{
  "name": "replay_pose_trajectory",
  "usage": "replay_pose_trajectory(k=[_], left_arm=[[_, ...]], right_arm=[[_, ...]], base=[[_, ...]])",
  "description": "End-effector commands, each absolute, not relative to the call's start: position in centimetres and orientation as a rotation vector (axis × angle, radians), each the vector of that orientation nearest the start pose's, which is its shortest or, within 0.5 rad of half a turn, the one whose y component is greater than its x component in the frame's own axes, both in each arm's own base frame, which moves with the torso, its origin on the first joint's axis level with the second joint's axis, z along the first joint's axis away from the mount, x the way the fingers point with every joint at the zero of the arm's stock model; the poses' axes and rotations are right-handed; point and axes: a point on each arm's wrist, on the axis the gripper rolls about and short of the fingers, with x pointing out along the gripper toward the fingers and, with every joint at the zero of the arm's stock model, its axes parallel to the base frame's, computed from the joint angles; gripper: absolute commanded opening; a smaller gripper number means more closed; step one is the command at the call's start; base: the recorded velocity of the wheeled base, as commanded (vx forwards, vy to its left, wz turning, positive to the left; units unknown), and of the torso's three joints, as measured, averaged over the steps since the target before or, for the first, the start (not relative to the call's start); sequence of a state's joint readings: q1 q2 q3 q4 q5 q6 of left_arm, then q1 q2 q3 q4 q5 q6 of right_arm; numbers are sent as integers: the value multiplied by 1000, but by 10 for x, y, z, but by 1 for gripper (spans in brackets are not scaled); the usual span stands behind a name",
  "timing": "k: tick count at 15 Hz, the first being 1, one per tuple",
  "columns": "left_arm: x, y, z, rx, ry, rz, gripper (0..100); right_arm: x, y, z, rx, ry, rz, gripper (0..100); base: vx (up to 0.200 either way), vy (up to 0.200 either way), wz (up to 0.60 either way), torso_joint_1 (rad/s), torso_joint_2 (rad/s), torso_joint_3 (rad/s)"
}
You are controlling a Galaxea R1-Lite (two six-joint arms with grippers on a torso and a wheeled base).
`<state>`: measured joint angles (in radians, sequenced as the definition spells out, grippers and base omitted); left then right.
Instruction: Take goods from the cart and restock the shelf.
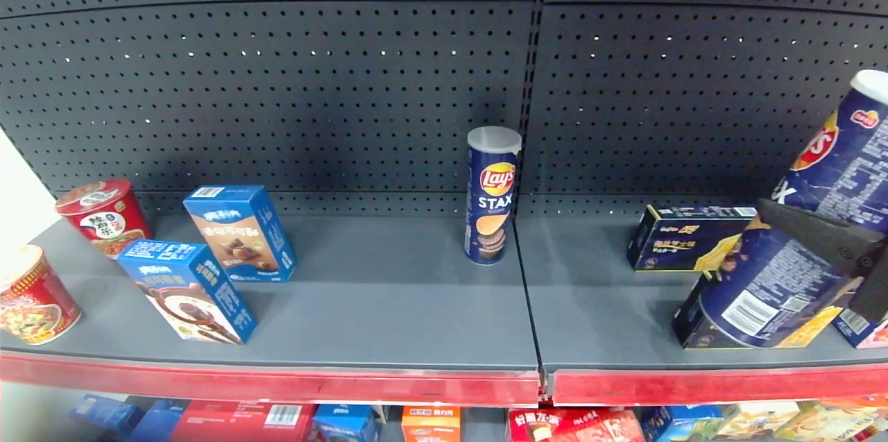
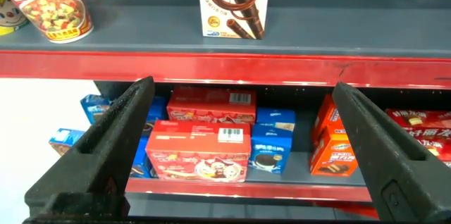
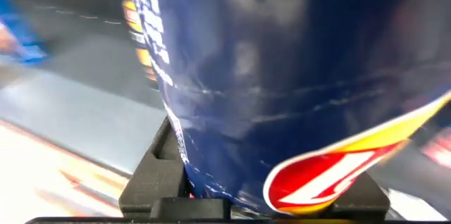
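Note:
A tall dark blue chips can (image 1: pixel 836 171) hangs tilted over the right end of the grey shelf (image 1: pixel 388 303), its lid up and to the right. My right gripper (image 1: pixel 843 255) is shut on its middle. In the right wrist view the held can (image 3: pixel 282 76) sits between the black fingers (image 3: pixel 156 176). A second chips can (image 1: pixel 493 196) of the same kind stands upright near the shelf's middle, at the back. My left gripper (image 2: pixel 239 153) is open with nothing in it, below and in front of the shelf's red front edge (image 2: pixel 225 65).
Two blue snack boxes (image 1: pixel 241 232) (image 1: pixel 187 289) and two red noodle cups (image 1: pixel 104 215) (image 1: pixel 31 296) stand on the left. Dark boxes (image 1: pixel 687 237) lie on the right under the held can. The lower shelf holds red boxes (image 2: pixel 201 155), blue ones (image 2: pixel 271 155) and orange ones (image 2: pixel 338 153).

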<state>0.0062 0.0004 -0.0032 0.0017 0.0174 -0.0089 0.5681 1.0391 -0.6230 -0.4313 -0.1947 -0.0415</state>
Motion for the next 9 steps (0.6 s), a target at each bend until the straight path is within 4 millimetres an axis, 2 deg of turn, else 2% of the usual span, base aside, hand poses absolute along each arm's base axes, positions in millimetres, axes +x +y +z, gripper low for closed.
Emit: replay_pose_trajectory(k=[1,3,7,9], left_arm=[[-23,0,76,-9,-2,25,100],[-23,0,76,-9,-2,25,100],[-23,0,76,-9,-2,23,100],[-23,0,76,-8,-2,25,100]], right_arm=[[137,95,249,-71,32,461,0],[141,104,246,-73,55,518,0],[138,107,237,-69,89,672,0],[144,112,236,-60,106,722,0]], base=[[0,0,0,0,0,0],[0,0,0,0,0,0],[0,0,0,0,0,0],[0,0,0,0,0,0]])
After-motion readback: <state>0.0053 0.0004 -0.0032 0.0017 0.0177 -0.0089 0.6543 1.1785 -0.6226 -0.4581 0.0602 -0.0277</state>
